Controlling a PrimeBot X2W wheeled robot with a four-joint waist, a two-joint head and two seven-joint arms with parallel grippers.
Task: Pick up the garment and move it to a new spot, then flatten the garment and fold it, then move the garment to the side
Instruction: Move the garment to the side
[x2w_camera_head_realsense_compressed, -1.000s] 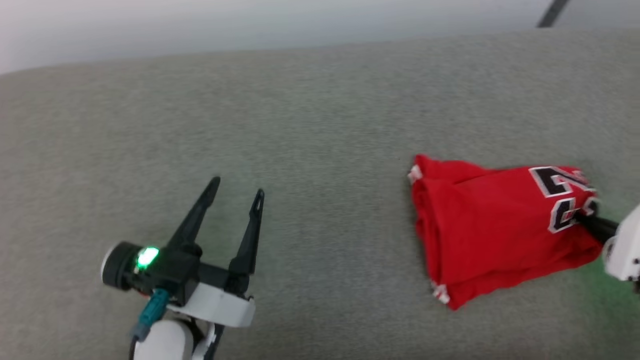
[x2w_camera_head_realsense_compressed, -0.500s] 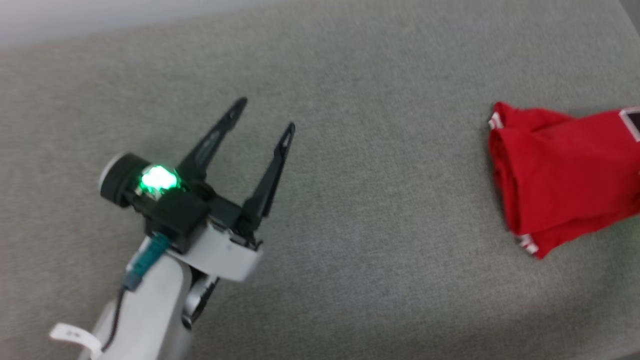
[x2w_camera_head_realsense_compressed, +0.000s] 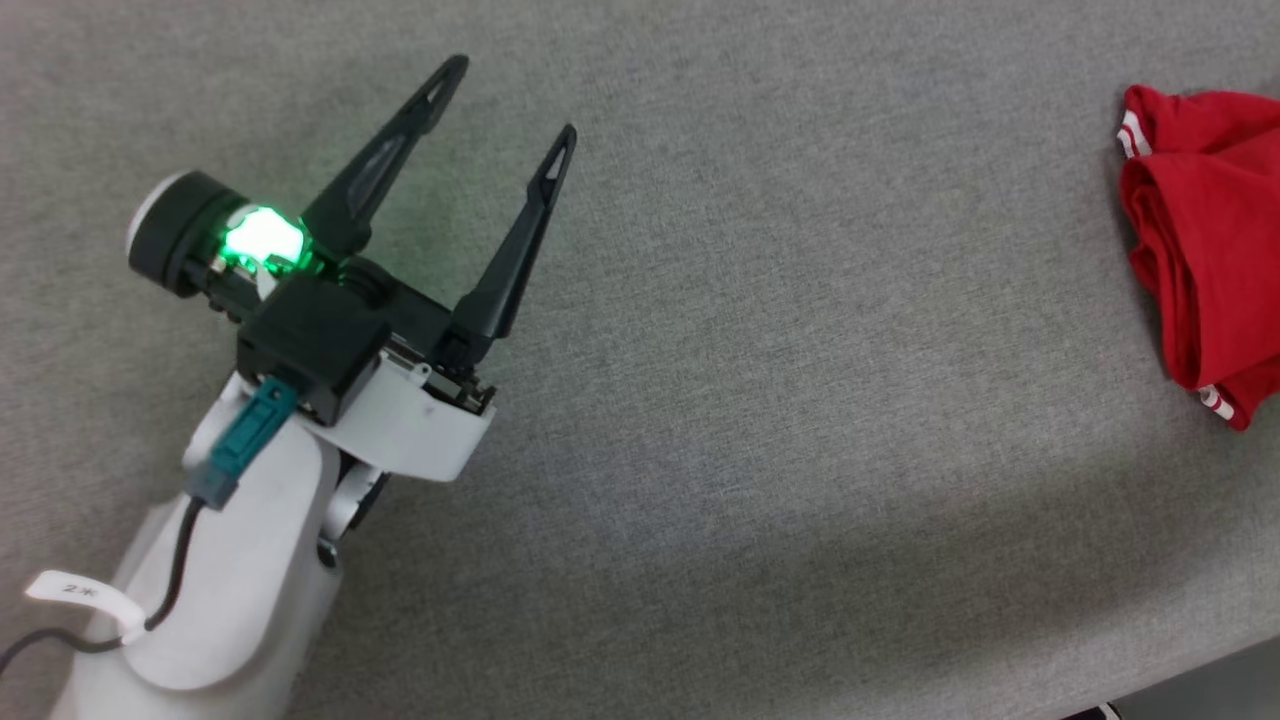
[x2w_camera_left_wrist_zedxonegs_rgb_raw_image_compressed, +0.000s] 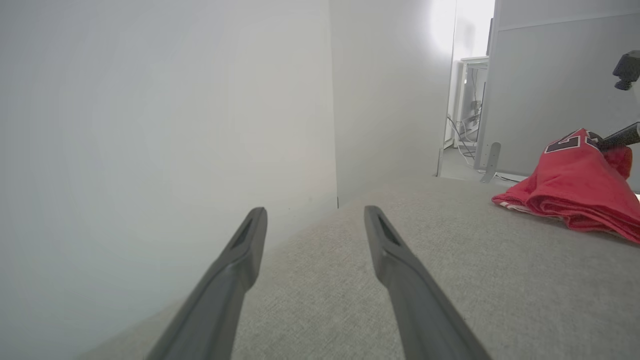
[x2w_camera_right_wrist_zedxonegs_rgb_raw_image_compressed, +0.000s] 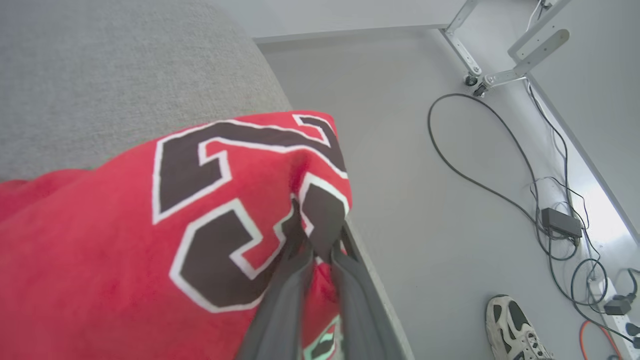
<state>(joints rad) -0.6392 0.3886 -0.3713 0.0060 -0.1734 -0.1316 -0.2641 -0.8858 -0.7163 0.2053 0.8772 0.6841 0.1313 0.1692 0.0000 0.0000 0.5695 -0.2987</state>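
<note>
Garment (x2w_camera_head_realsense_compressed: 1205, 230) sits at the far right of our head view, cut by the frame edge. We get red folds and striped trim there, and the number falls outside the frame. Left wrist view shows it bunched on the grey padded surface (x2w_camera_head_realsense_compressed: 750, 350), with one side lifted.

Right wrist view: our right gripper (x2w_camera_right_wrist_zedxonegs_rgb_raw_image_compressed: 317, 235) is pinched nearly closed on the cloth right at the black number, near the surface's edge. Its tips are buried in a fold, so the exact contact is hard to make out.

Our left gripper (x2w_camera_head_realsense_compressed: 510, 100) is spread wide, holding nothing, over bare surface well apart from the garment.

On the floor below, a shoe (x2w_camera_right_wrist_zedxonegs_rgb_raw_image_compressed: 515, 325) is cut off at the frame bottom, near the cables (x2w_camera_right_wrist_zedxonegs_rgb_raw_image_compressed: 475, 175).
</note>
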